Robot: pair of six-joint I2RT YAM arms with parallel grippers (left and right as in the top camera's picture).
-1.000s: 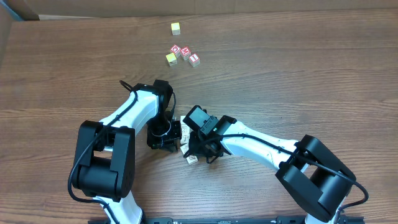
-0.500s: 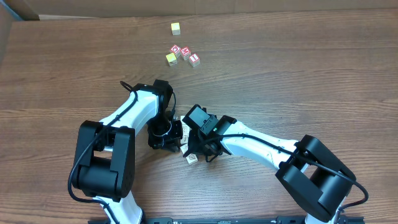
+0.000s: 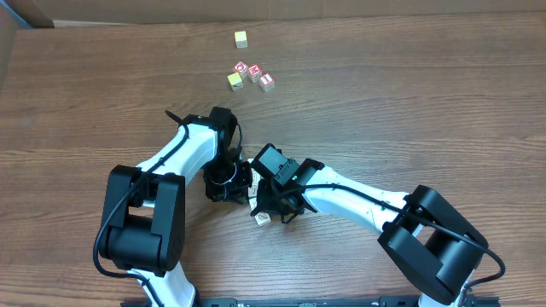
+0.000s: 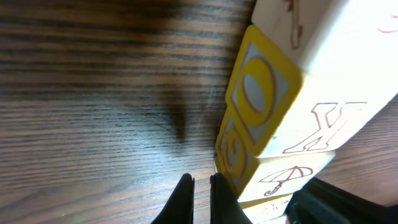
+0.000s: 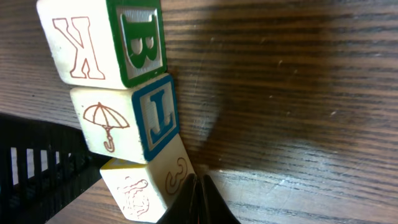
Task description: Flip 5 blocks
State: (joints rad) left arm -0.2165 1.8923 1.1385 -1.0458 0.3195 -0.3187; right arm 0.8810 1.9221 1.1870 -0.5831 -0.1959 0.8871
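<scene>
A tight row of cream blocks lies between my two grippers. In the right wrist view I see a K block with a green face (image 5: 93, 43), an umbrella block with a blue side (image 5: 118, 121) and a "3" block (image 5: 146, 183). My right gripper (image 5: 198, 179) is shut with its tips against the "3" block. In the left wrist view the K block (image 4: 329, 124) and umbrella block (image 4: 292, 180) show yellow faces. My left gripper (image 4: 201, 180) is shut and empty, just left of them. From overhead only one block (image 3: 263, 219) shows clearly; the arms hide the rest.
Far up the table sit three red-faced cubes (image 3: 253, 72) with a yellow cube (image 3: 234, 80) beside them, and another yellow cube (image 3: 241, 38) further back. A cardboard edge (image 3: 26, 13) runs along the top left.
My left gripper has edged slightly toward the row of blocks. The right gripper and the blocks look unmoved.
</scene>
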